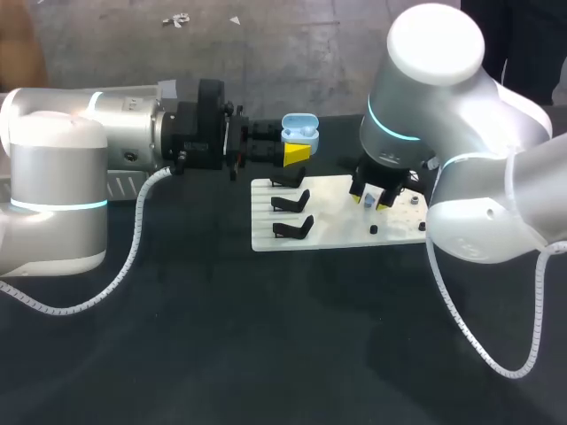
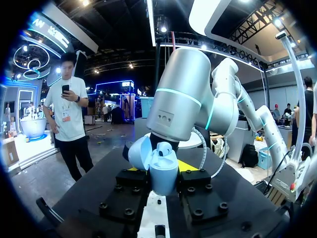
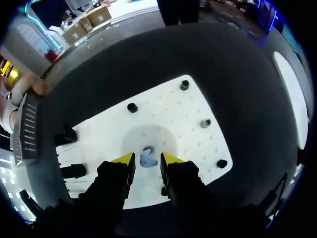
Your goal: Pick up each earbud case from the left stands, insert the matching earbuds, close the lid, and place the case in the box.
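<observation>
My left gripper (image 1: 295,143) holds a light blue earbud case (image 1: 299,131) up above the table, behind the white board (image 1: 337,232). In the left wrist view the case (image 2: 163,171) sits upright, clamped between the two black fingers (image 2: 131,186), its lid (image 2: 140,151) swung open. My right gripper (image 1: 373,200) points down over the board's right half. In the right wrist view a light blue earbud (image 3: 147,158) lies on the board (image 3: 168,114) between the yellow tips of that gripper (image 3: 147,159). A thin gap shows on each side of the earbud.
Black stands (image 1: 292,202) rise from the board's left part. Small black pegs (image 3: 132,107) dot the board's right half. Dark tabletop surrounds the board.
</observation>
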